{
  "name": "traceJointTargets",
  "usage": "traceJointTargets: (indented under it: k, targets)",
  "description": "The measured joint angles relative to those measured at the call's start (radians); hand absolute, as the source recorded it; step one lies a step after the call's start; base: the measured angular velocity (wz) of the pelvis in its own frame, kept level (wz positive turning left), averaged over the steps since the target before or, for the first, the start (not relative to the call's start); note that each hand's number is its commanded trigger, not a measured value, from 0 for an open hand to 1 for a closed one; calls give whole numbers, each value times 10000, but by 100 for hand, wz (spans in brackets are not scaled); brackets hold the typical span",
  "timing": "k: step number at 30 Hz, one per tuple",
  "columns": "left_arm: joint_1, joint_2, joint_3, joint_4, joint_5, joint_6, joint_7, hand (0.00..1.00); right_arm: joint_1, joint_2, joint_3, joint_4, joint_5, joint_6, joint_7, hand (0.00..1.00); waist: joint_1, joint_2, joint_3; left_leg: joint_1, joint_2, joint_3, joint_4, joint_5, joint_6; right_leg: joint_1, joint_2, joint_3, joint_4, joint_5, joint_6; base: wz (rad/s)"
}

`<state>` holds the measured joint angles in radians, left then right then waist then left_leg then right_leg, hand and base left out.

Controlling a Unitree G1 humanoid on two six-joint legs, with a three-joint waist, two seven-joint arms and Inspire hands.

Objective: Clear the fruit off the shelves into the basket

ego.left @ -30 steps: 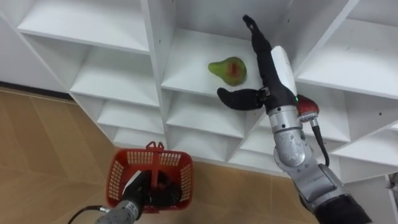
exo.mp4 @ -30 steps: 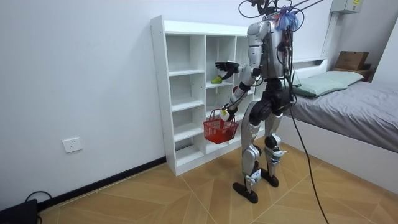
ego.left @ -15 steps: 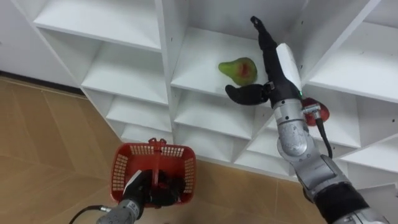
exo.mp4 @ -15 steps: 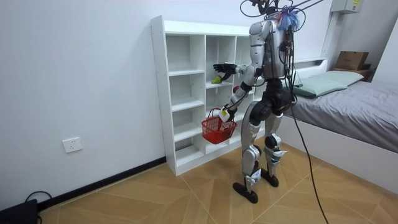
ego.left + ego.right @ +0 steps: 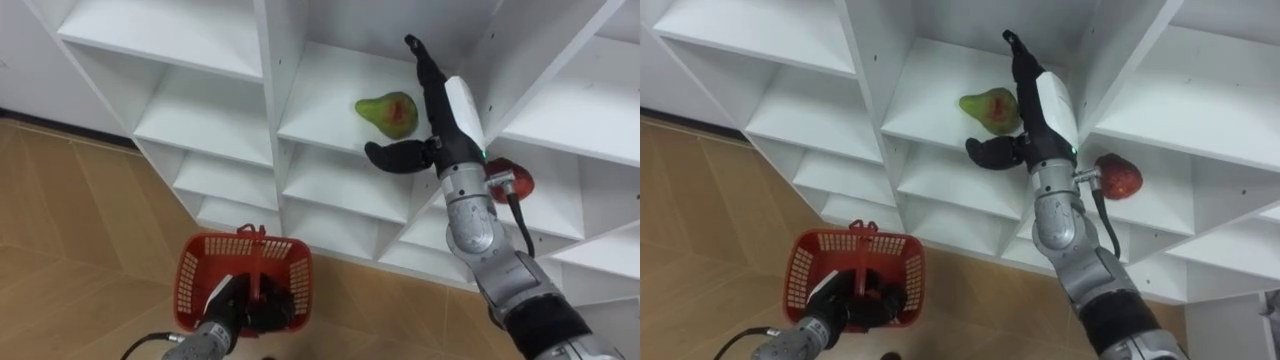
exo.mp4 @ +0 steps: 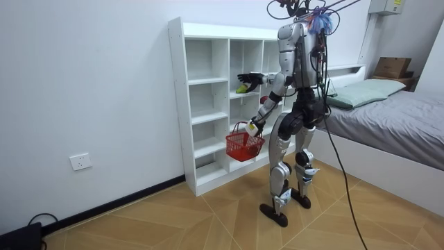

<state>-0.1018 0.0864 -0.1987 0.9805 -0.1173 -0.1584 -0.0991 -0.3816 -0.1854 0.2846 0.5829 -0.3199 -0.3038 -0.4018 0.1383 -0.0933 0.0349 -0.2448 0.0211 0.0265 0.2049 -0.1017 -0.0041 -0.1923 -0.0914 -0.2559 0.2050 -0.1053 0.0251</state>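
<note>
Fruits on closet (image 5: 268,90) shelves.
Green-red pear (image 5: 388,112) is laid sideways; red fruit (image 5: 1118,176) is seen lower right.

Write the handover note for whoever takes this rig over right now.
Right hand: open, inside the closet, fingers straight, just right of the pear, not closed on it.
Left hand: shut on the red basket handle, low before the shelves.
Red fruit: on a shelf in the next compartment to the right.
Done: reach to pear.
Left: grasp pear, put it in basket, then the red fruit.
</note>
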Motion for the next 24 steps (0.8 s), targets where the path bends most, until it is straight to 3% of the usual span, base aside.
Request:
traceJointTargets:
  k: [24]
  targets:
    - [-123, 117, -25, 223, -16, 289, -209, 100, -739, 135, -284, 1602, 413, 443, 863, 0, 25, -18, 43, -70, -118, -119, -1, 49, 72, 18, -129, -198, -4, -15, 32, 1]
